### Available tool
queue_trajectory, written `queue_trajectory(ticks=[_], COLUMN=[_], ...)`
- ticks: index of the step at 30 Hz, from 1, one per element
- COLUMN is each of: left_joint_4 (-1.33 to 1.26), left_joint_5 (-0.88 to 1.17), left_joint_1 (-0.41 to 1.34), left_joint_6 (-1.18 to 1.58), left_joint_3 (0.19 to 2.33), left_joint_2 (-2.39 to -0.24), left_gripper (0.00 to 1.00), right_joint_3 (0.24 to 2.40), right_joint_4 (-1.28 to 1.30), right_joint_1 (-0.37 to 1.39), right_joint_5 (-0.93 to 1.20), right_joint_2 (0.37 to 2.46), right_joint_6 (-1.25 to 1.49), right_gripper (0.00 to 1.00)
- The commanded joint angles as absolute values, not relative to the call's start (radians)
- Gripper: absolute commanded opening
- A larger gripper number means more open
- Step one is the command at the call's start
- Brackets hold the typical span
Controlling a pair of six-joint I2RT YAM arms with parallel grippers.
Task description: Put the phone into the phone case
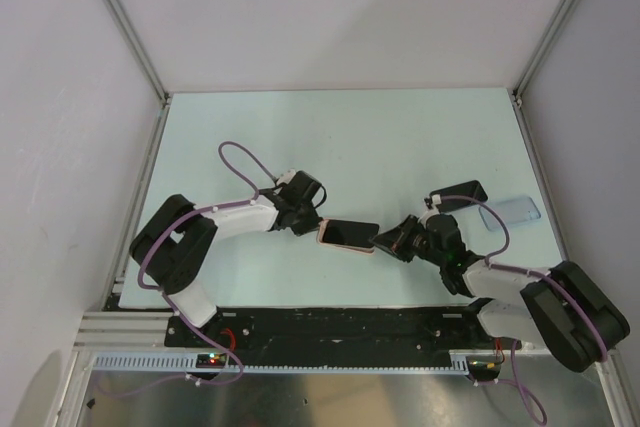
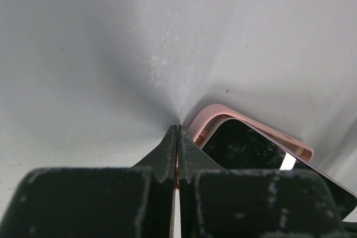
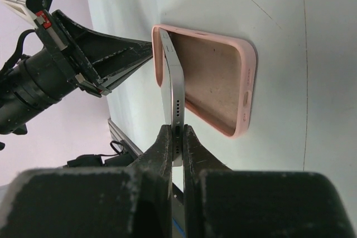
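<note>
phone tilted over its case
the right gripper [image 3: 177, 133] pinches the phone [image 3: 169, 71] by its bottom edge, holding it tilted above the pink phone case [image 3: 217, 76] lying on the table [image 1: 350, 137]. the left gripper [image 3: 144, 49], fingers closed together, meets the case's far rim.

You face a lab robot cell: white panel walls [image 1: 330, 7] at 9, 12 and 3 o'clock, aluminium posts [image 1: 125, 22].
</note>
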State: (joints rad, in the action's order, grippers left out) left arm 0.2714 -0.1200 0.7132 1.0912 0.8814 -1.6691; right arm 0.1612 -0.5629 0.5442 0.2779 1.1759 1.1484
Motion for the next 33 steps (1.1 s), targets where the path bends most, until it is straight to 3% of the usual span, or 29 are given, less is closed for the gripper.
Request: queue_trajectory(ticks=[1, 10, 14, 16, 25, 33], left_joint_4=[0.243, 0.24, 0.24, 0.239, 0.239, 0.24], left_joint_5=[-0.076, -0.065, -0.064, -0.066, -0.069, -0.068], left_joint_1=[0.74, 0.745, 0.744, 0.745, 0.741, 0.737], left_joint_6=[1.094, 1.091, 1.088, 1.087, 1.085, 1.081], left_joint_3=[0.89, 0.898, 0.899, 0.897, 0.896, 0.899], left_joint_2=[-1.688, -1.695, -1.69, -1.689, -1.687, -1.683], left_gripper=[0.0, 0.0, 0.0, 0.0, 0.0, 0.0], right_joint_3=[0.17, 0.194, 0.239, 0.266, 0.346, 0.379], right_joint_4=[-0.598, -0.658, -0.556, -0.476, -0.175, -0.024], right_joint_1=[0.583, 0.602, 0.601, 0.602, 0.592, 0.579], right_joint_5=[0.229, 0.232, 0.219, 0.196, 0.109, 0.054], right_joint_2=[1.248, 1.392, 1.371, 1.336, 1.161, 1.069], right_joint_6=[1.129, 1.113, 1.071, 1.042, 0.943, 0.879], right_gripper=[0.0, 0.0, 0.0, 0.04, 0.38, 0.45])
